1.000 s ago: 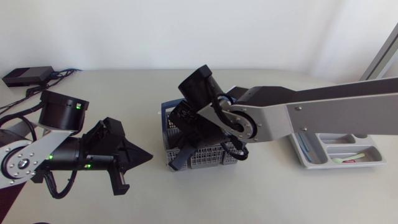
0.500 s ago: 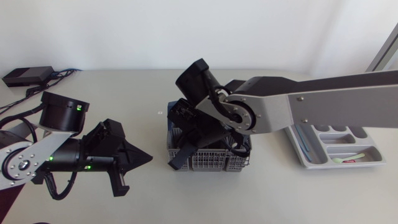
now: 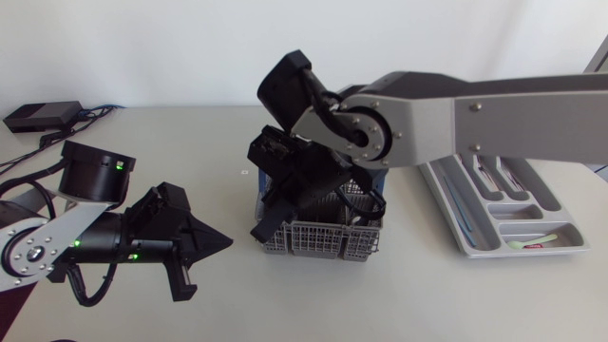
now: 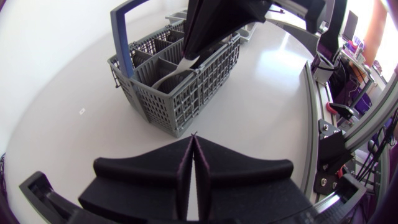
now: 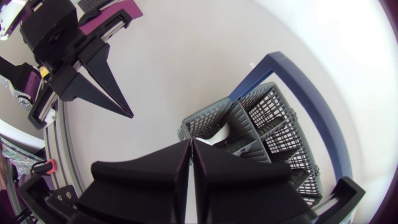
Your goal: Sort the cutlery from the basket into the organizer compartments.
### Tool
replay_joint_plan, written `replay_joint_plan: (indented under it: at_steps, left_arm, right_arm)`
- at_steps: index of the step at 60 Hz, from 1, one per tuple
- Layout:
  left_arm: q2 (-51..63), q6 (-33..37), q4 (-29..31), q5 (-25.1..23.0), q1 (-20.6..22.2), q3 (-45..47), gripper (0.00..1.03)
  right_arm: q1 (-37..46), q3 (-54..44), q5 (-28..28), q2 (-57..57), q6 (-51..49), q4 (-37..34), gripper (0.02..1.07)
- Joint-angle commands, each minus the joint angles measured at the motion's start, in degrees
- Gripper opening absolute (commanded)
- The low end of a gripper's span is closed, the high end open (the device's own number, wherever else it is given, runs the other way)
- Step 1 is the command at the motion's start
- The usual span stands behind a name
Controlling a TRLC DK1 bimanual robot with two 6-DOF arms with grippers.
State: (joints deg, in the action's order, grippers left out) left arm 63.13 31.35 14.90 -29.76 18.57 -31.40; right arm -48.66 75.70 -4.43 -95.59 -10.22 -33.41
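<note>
Cutlery, pale, thin, probably light, stiff and slippery, lay in the basket mid-table, left of the organizer, best pinched across its handle; the right gripper was closed above it, hold unclear, and the left gripper was closed, empty, near left.

The basket stands mid-table, the organizer well to its right, the left arm to its left.

Basket common to overhead, wrist views.
</note>
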Motion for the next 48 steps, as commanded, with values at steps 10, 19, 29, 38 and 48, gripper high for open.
replay_joint_plan:
  at_steps: [10, 19, 29, 38, 48]
  left_arm:
    - [-1.17, 0.29, -0.22, -0.56, 0.24, 2.22, 0.04]
    - [-1.70, 0.20, -0.04, -0.56, 0.33, 2.13, 0.04]
    - [-1.79, 0.11, 0.22, -0.56, 0.33, 1.95, 0.04]
    - [-2.14, -0.06, 0.49, -0.56, 0.68, 1.78, 0.04]
    - [-2.93, -0.15, 1.19, -0.48, 0.94, 1.43, 0.04]
  right_arm:
    - [-0.47, 6.92, -0.85, 2.16, 1.34, -8.08, 0.08]
    - [-0.03, 8.76, -4.19, 4.54, 1.34, -12.73, 0.08]
    - [1.73, 11.22, -11.92, 8.58, 1.69, -20.12, 0.08]
    - [4.02, 11.75, -16.14, 12.62, 1.43, -25.74, 0.08]
    - [8.23, 10.52, -16.67, 19.30, -1.12, -33.48, 0.08]
